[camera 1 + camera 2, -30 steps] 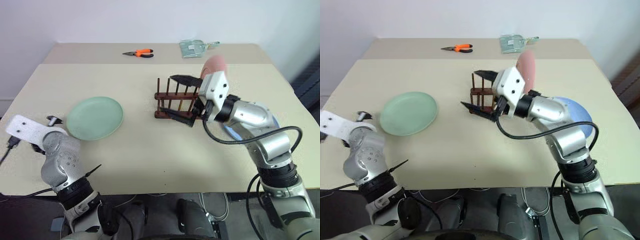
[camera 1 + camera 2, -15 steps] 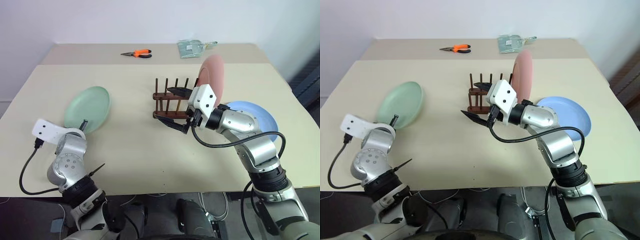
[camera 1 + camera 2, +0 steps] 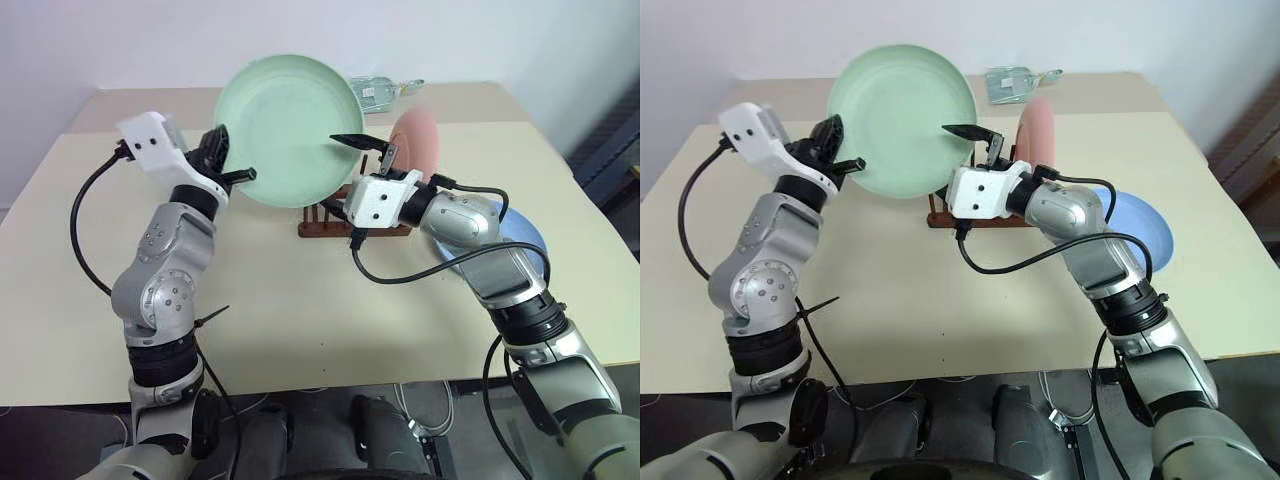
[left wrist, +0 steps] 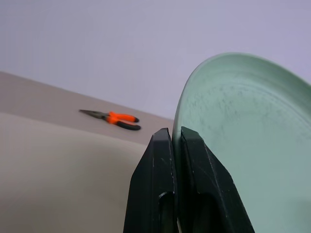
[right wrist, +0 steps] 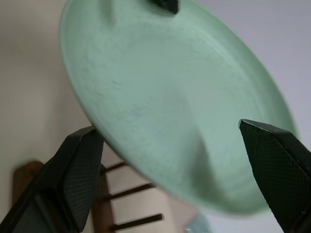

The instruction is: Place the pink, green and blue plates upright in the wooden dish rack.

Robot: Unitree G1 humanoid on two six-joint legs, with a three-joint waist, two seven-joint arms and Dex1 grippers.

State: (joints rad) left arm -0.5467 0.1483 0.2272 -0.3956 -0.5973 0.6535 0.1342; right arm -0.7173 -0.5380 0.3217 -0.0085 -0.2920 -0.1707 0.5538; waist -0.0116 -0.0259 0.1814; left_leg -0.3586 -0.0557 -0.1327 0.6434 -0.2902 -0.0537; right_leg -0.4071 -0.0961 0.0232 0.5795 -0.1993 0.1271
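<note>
- Green plate (image 3: 288,130) is what you have raised off the tabletop (image 3: 270,290), held nearly upright above and just in front of the wooden dish rack (image 3: 340,222).
- Your left pincer (image 3: 232,172) is clamped tight on the green plate's rim at its left edge; in the left wrist view you see both fingers (image 4: 155,194) pressed together on the rim.
- Your right pincer (image 3: 352,175) is spread wide and holds nothing. One finger sits across the plate's right edge, and in the right wrist view the fingers (image 5: 77,174) stand either side of the plate without touching it.
- Your pink plate (image 3: 418,145) stands upright at the right end of the rack.
- Your blue plate (image 3: 1140,225) lies flat on the tabletop to the right, partly hidden by the right arm.
- Orange-handled pliers (image 4: 114,119) lie at the tabletop's far side.
</note>
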